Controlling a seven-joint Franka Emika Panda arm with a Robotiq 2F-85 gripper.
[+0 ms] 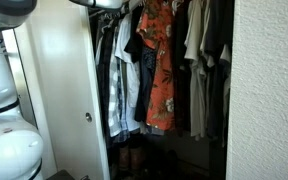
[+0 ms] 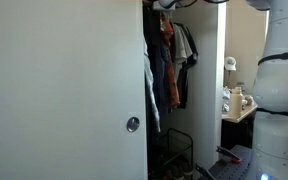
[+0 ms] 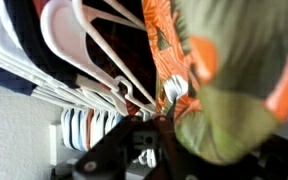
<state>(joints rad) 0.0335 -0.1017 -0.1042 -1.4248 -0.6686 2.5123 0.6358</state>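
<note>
Status: the orange floral shirt (image 3: 170,42) hangs on its hanger among the other clothes in the closet, approx. mid-row in an exterior view (image 1: 160,70). By the look of it nothing is off the rail, and no garment is carried clear of the row. The closet door (image 2: 64,90) stands slid aside, opening exposed.

The gripper (image 3: 152,128) is up at hanger level, at the top of the opening. Jaws are pressed together, w/ no gap visible btw. the fingertips in the wrist view. The tips sit just below the white hangers (image 3: 92,50), at or against the shirt's edge, w/ its olive leaf print just beside. Whether a hanger hook or a fold of cloth is pinched: cannot tell, pic too blurred.
</note>
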